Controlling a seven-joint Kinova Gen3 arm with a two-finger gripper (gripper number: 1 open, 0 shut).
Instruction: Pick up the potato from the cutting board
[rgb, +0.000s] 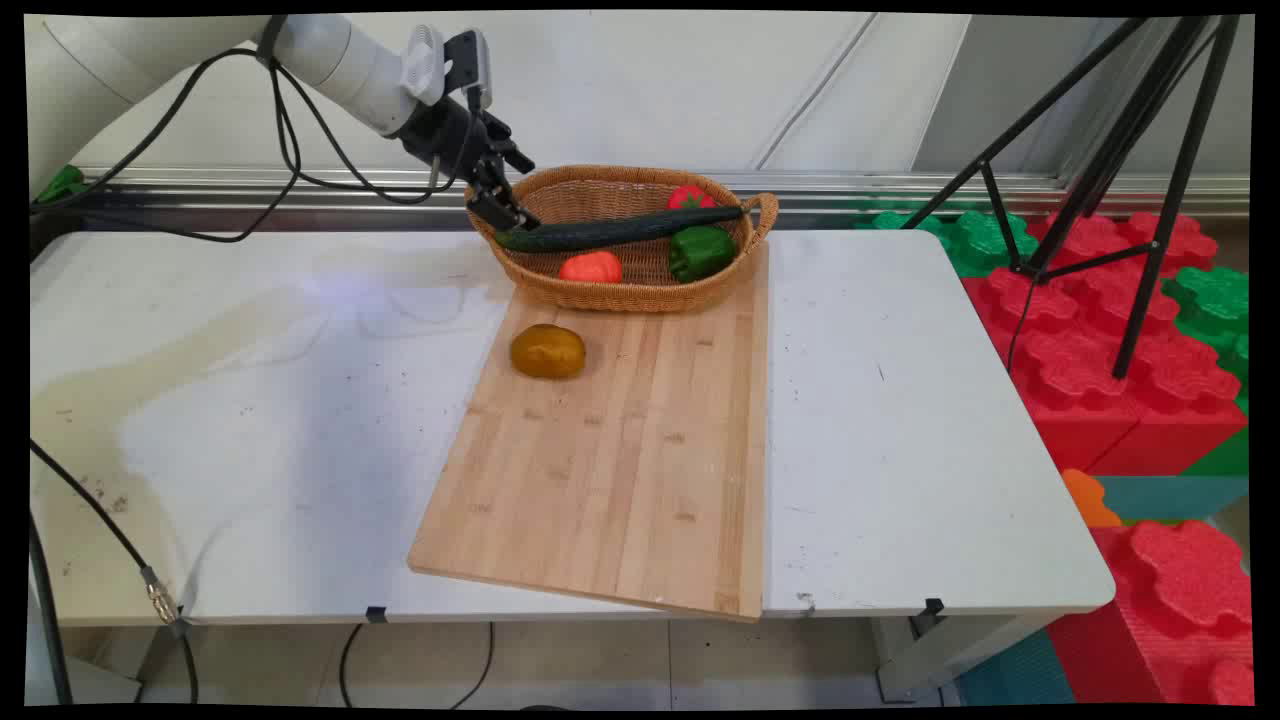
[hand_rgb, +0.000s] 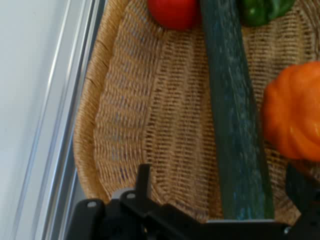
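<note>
A long dark green cucumber (rgb: 620, 230) lies across a woven basket (rgb: 620, 298), its left end by the basket's left rim. My gripper (rgb: 505, 212) hovers over that end, open. In the hand view the cucumber (hand_rgb: 235, 125) runs up between the two fingers (hand_rgb: 144, 180), nearer the right one, with a wide gap on the left. Also in the basket (hand_rgb: 125, 125) are a red tomato (hand_rgb: 172, 12), a green pepper (hand_rgb: 260, 10) and an orange ribbed vegetable (hand_rgb: 295, 117). The main view shows the tomato (rgb: 690, 197), pepper (rgb: 700, 250) and orange vegetable (rgb: 590, 267) too.
The basket stands on the far end of a wooden cutting board (rgb: 620, 450) on the white table (rgb: 900, 420). A yellow-brown potato (rgb: 548, 351) lies on the board near its left edge. A black tripod (rgb: 1100, 150) and foam blocks (rgb: 1100, 330) stand to the right.
</note>
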